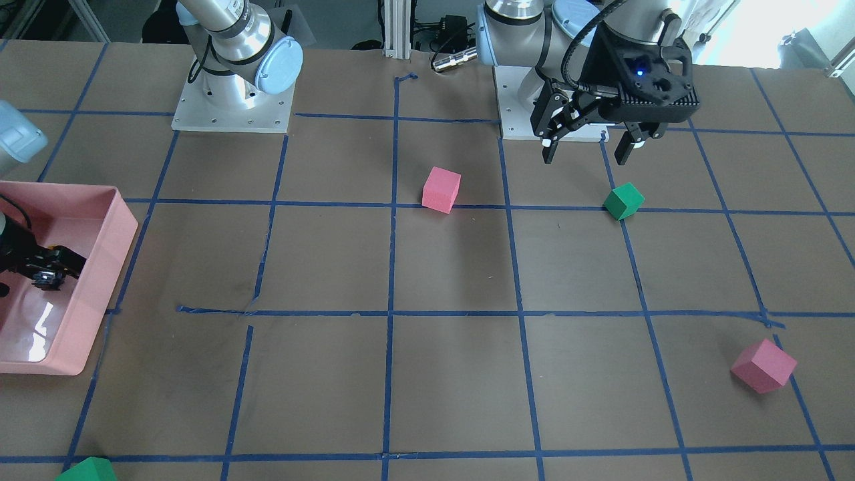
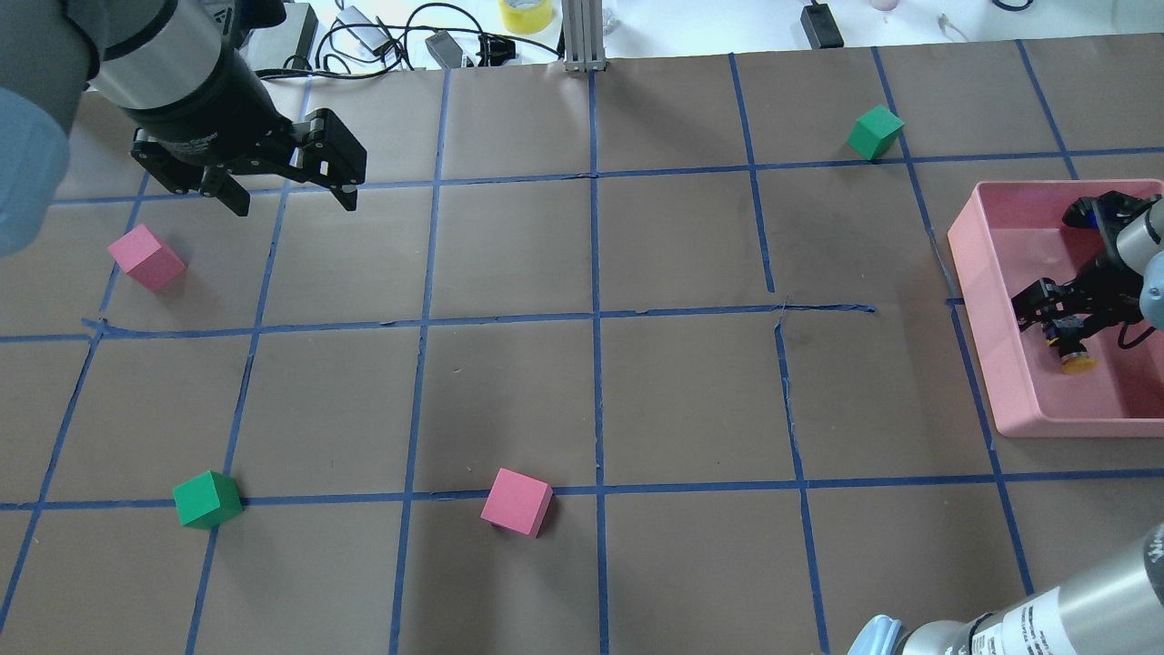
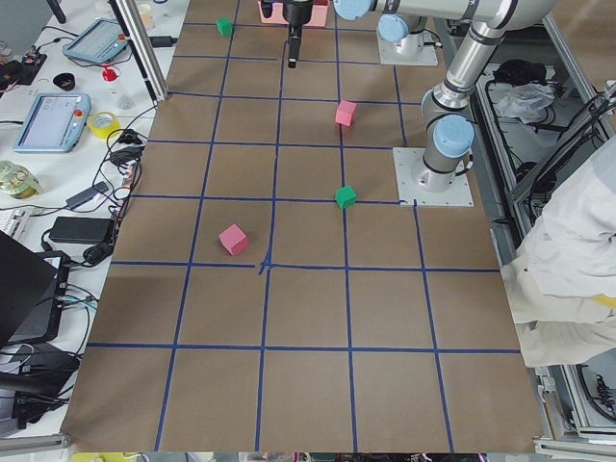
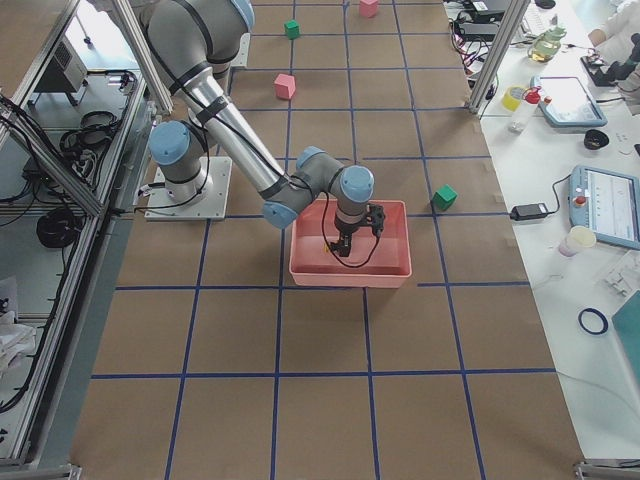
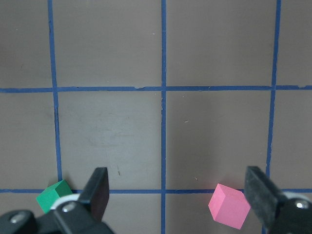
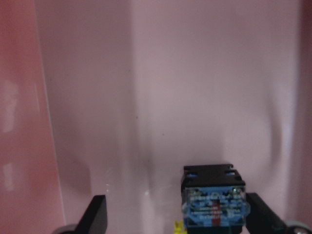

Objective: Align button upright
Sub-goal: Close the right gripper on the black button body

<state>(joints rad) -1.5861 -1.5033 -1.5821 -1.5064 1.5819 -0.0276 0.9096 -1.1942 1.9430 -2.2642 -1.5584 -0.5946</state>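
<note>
The button lies on its side in the pink tray at the right of the table, its yellow cap toward the tray's near wall. In the right wrist view the button shows its dark blue-labelled base end and a sliver of yellow. My right gripper is open and low in the tray, with the button between the fingers, close to the right one. It also shows in the overhead view. My left gripper is open and empty, above the table at the far left.
Foam cubes lie on the brown taped table: a pink cube below the left gripper, a green cube, a second pink cube, and a second green cube beyond the tray. Cables and tape sit past the far edge.
</note>
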